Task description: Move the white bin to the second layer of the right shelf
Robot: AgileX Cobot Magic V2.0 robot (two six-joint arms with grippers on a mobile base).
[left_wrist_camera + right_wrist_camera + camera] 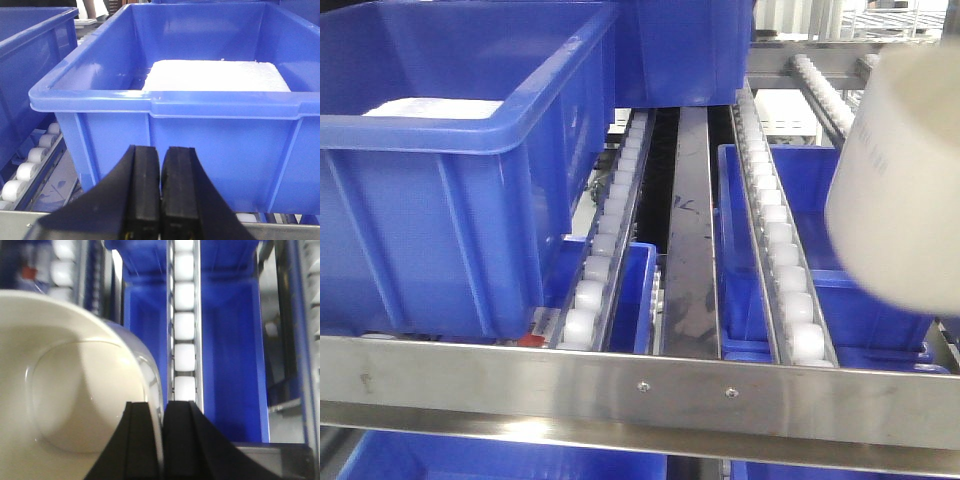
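Hanging above the far-right roller track, the white bin point(900, 180) is carried by its thin rim, probably so its base can drop straight onto the right shelf second layer point(790, 290). The right gripper point(162, 440) is pinched on that rim, bin to its left. The left gripper point(161, 195) sits closed and empty, facing the blue crate point(165, 100) nearby.

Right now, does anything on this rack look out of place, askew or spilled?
Only the white bin: it hangs blurred over the right roller track, apparently not set down, its rim pinched by the right gripper. The blue crate sits square on the rollers. Nothing looks spilled or broken.
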